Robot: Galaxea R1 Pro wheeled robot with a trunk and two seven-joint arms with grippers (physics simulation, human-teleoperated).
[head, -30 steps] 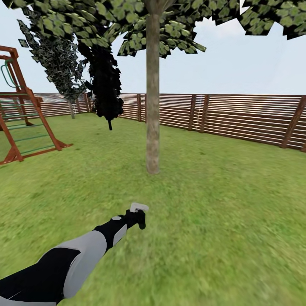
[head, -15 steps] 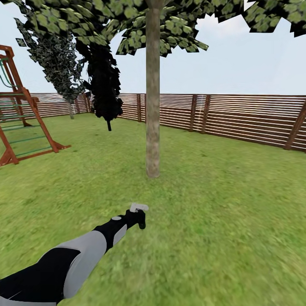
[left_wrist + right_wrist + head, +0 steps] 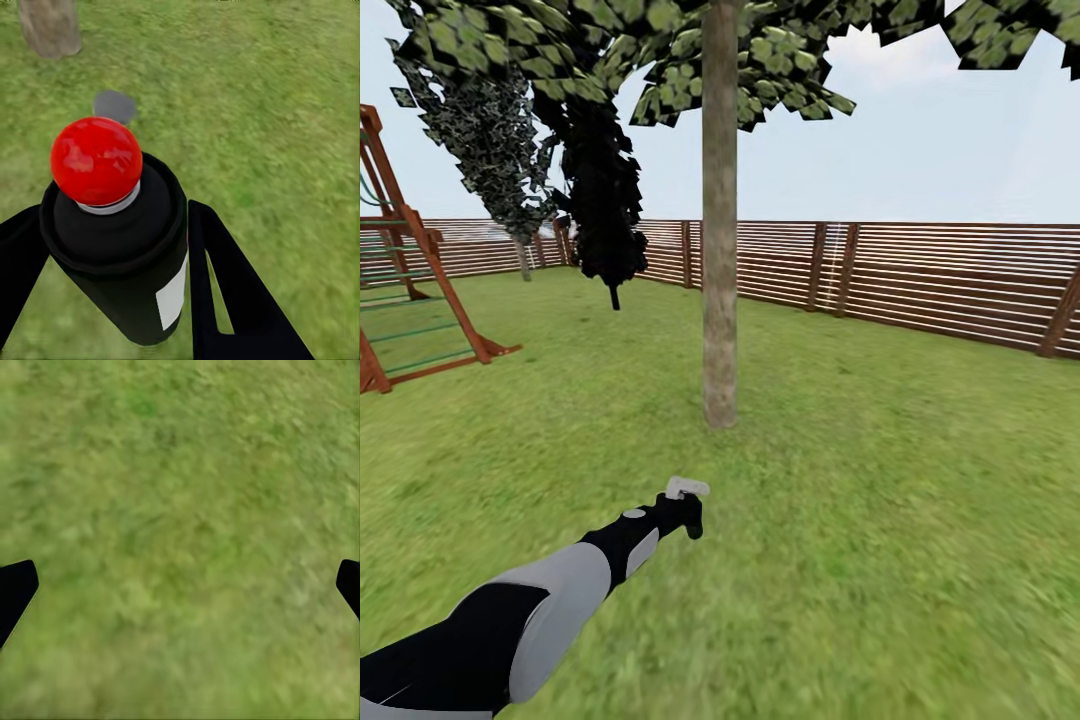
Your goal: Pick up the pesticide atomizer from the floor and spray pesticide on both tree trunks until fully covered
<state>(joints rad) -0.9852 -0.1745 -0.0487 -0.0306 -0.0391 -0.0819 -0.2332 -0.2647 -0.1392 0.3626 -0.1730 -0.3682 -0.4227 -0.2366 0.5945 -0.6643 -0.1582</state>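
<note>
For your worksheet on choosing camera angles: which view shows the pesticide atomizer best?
The left wrist view: the pesticide atomizer is close up, with red cap and white label, between the left gripper fingers. The head view shows it small and distant. The right wrist view shows grass.

The head camera shifted: the tree trunk (image 3: 720, 215) sat slightly lower in view, and the wooden climbing frame (image 3: 405, 290) slid farther toward the left edge.

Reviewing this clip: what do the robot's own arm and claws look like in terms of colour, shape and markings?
The left arm is a rounded tube with glossy black segments and a light grey shell, plus a small grey oval patch near the wrist. The left claw has flat matte black fingers, one with a triangular cut-out. The right claw shows just two black fingertips. No cables visible.
</note>
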